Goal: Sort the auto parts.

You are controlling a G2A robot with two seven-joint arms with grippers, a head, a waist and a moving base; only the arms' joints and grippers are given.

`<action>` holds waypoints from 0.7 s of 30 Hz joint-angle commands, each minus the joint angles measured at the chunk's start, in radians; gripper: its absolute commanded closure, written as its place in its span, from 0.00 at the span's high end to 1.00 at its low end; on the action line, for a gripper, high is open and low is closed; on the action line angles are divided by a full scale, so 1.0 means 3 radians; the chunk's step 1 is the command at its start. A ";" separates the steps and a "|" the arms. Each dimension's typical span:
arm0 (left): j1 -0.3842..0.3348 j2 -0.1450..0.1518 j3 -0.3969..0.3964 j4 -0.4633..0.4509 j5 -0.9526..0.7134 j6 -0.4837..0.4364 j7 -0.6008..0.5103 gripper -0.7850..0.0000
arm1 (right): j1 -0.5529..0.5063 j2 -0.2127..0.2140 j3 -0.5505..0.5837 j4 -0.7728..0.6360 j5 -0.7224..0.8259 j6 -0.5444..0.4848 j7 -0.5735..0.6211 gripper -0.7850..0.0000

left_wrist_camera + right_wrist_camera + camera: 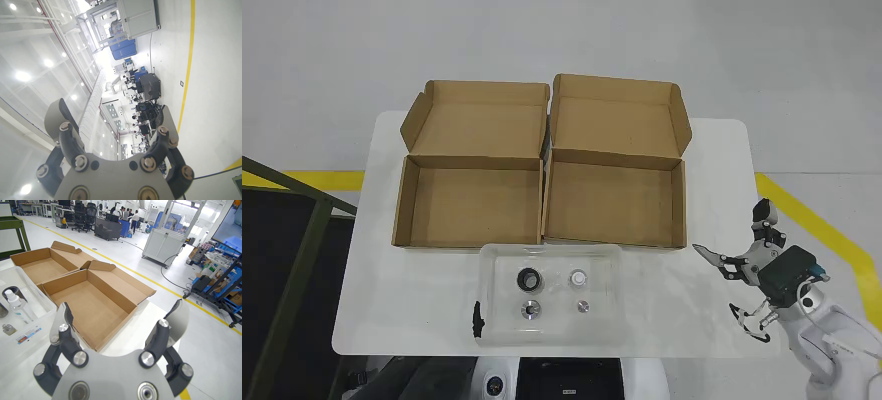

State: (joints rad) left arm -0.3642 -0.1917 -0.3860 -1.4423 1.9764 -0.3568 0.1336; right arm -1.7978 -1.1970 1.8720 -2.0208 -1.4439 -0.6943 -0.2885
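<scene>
**Q:** What lies on the bench [712,160], left to right?

**A:** The left cardboard box [467,205] and right cardboard box [614,200] stand open, presumably to receive sorted parts. In front, the clear tray [552,255] holds 4 unsorted items: black ring [530,279], steel cylinder [532,308], spray bottle [580,277] and small steel part [583,305]. Their exact types are unclear.

**Q:** And the grippers?

**A:** The left gripper [112,106] has its fingers spread wide and holds nothing. It faces the hall, so its place is unknown. The right gripper [730,290] is also wide open and empty, over the bench's right end.
</scene>
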 commanded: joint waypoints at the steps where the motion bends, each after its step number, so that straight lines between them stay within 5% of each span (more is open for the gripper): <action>1: 0.0000 0.0000 0.0000 0.0000 0.0000 0.0000 0.0000 1.00 | 0.0000 0.0000 0.0000 0.0000 0.0000 0.0000 0.0000 1.00; 14: 0.0000 0.0000 0.0000 0.0000 0.0000 0.0000 0.0000 1.00 | 0.0001 0.0000 -0.0005 0.0002 0.0008 0.0006 0.0007 1.00; 21: 0.0000 0.0000 0.0000 0.0000 0.0000 0.0000 0.0000 1.00 | 0.0080 0.0021 -0.0182 -0.0056 0.0094 -0.0197 0.0379 1.00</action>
State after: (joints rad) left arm -0.3642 -0.1916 -0.3860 -1.4423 1.9764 -0.3568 0.1336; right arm -1.7796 -1.1921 1.8269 -2.0328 -1.4096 -0.7398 -0.1983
